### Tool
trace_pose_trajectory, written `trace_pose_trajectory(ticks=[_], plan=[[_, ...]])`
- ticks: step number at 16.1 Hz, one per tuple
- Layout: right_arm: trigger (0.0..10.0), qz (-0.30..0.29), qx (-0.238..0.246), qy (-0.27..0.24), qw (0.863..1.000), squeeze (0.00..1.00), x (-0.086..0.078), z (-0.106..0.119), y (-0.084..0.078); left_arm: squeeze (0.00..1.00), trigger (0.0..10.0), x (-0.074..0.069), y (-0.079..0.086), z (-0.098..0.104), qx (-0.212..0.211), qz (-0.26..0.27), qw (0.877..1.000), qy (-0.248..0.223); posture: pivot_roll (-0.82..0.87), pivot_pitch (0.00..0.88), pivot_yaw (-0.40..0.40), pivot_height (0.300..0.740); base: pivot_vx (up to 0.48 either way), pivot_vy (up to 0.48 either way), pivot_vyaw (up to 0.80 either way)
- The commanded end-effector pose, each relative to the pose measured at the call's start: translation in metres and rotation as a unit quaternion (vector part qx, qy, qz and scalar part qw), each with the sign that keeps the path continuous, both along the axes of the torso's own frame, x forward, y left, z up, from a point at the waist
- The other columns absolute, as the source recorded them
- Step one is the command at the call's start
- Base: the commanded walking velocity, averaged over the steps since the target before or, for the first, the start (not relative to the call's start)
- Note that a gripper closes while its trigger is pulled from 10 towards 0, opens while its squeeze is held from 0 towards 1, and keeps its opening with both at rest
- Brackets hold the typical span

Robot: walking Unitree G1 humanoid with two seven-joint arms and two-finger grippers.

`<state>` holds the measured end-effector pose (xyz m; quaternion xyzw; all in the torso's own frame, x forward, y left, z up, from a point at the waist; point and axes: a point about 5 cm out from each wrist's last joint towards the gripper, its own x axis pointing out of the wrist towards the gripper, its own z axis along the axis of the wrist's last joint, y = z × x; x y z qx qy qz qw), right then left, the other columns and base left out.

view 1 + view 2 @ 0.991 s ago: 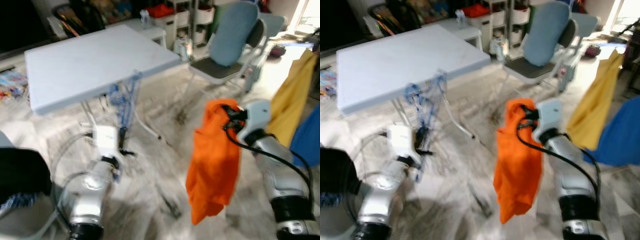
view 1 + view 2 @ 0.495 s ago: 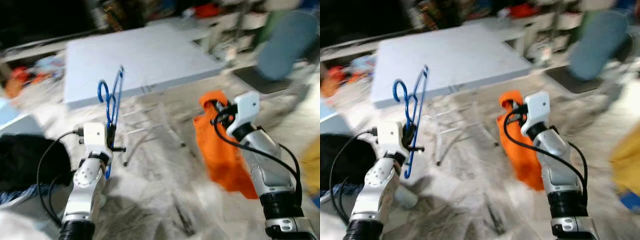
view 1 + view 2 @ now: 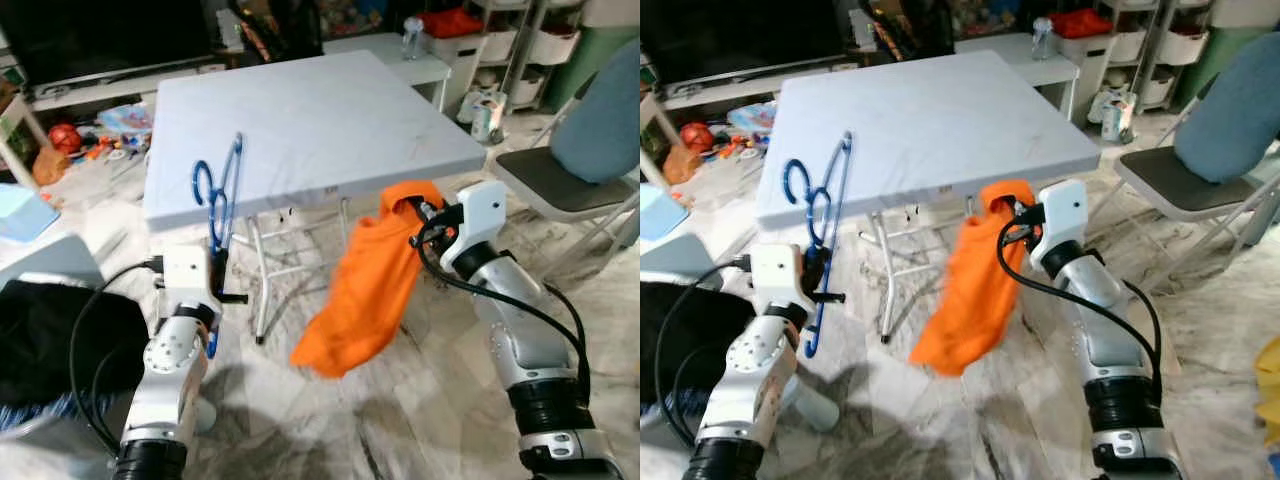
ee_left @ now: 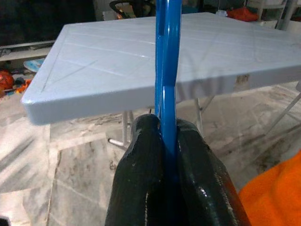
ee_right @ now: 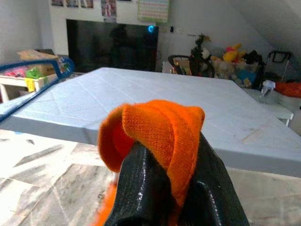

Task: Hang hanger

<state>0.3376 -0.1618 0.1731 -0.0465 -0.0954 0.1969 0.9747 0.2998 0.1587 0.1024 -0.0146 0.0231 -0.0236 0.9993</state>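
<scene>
While one pale folding worktop (image 3: pixel 300 120) stands ahead on the marbled floor (image 3: pixel 420 400), one orange garment (image 3: pixel 365 290) hangs just in front of its near edge, bunched at the top in the right gripper (image 3: pixel 418 215), whose jaws are pinched on a fold of the cloth. One blue hanger (image 3: pixel 222 195) stands upright off the worktop's near left corner, its lower bar clamped between the jaws of the left gripper (image 3: pixel 218 268).
</scene>
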Motion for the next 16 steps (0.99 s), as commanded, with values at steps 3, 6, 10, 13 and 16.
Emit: trace_pose_trajectory(ticks=[3, 6, 10, 13, 16], plan=[[10.0, -0.008, 0.004, -0.023, 1.0, 0.0, 0.0033, 0.0143, -0.0038, 0.0, 10.0, 0.0028, -0.0054, 0.0054, -0.006, -0.006, 1.0, -0.009, -0.09, 0.0, 0.053, 0.74, 0.39, 0.0, 0.0], [10.0, -0.003, -0.004, -0.033, 0.999, 0.0, 0.0045, 0.0172, -0.0006, 0.0, 10.0, 0.0041, -0.0051, 0.0077, -0.009, -0.004, 1.0, -0.012, -0.09, 0.0, 0.05, 0.74, 0.405, 0.0, 0.24], [10.0, 0.0, 0.008, -0.033, 0.999, 0.0, 0.0058, 0.0189, 0.0019, 0.0, 10.0, 0.0075, -0.0019, 0.0118, -0.01, 0.003, 1.0, -0.019, -0.09, 0.0, 0.05, 0.74, 0.401, 0.0, 0.57], [10.0, -0.002, 0.016, -0.032, 0.999, 0.0, 0.0071, 0.0202, 0.0015, 0.0, 10.0, 0.0086, -0.0015, 0.0129, -0.012, 0.005, 1.0, -0.02, -0.09, 0.0, 0.05, 0.74, 0.401, 0.0, 0.0], [10.0, 0.001, 0.014, -0.033, 0.999, 0.0, 0.0074, 0.0202, 0.0031, 0.0, 10.0, 0.0097, -0.0023, 0.0141, -0.014, 0.005, 1.0, -0.022, -0.09, 0.0, 0.05, 0.74, 0.401, 0.0, 0.0]])
